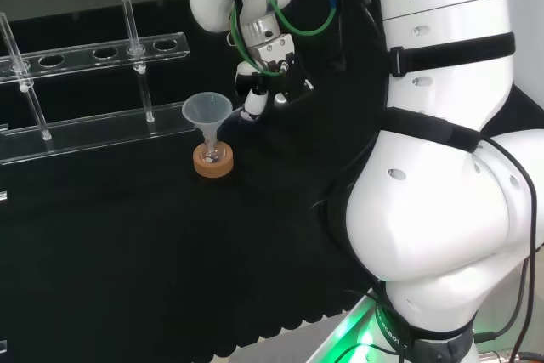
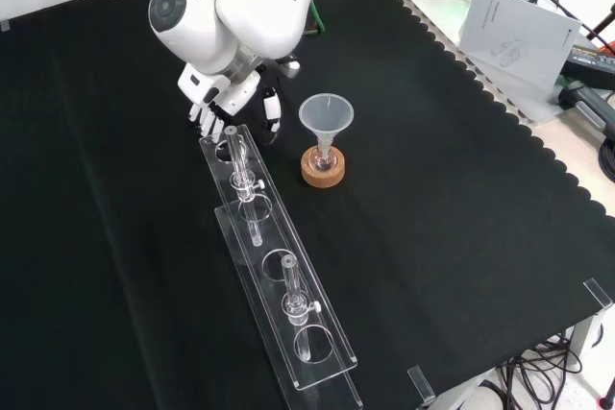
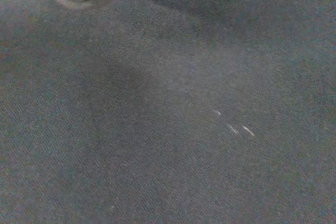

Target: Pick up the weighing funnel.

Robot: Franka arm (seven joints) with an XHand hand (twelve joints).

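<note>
pointing down, hand (image 2: 227, 91) with relaxed fingers (image 2: 271, 116), funnel (image 2: 326, 114) near

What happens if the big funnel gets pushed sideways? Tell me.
Probably top-heavy: the funnel carries its wide cone above a small flask, so it may tip. Thin and clear, likely light. The cork ring likely grips the cloth.

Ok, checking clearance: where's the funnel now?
Front view: the funnel stands in its flask on the cork ring, right of the hand and the rack.
</note>
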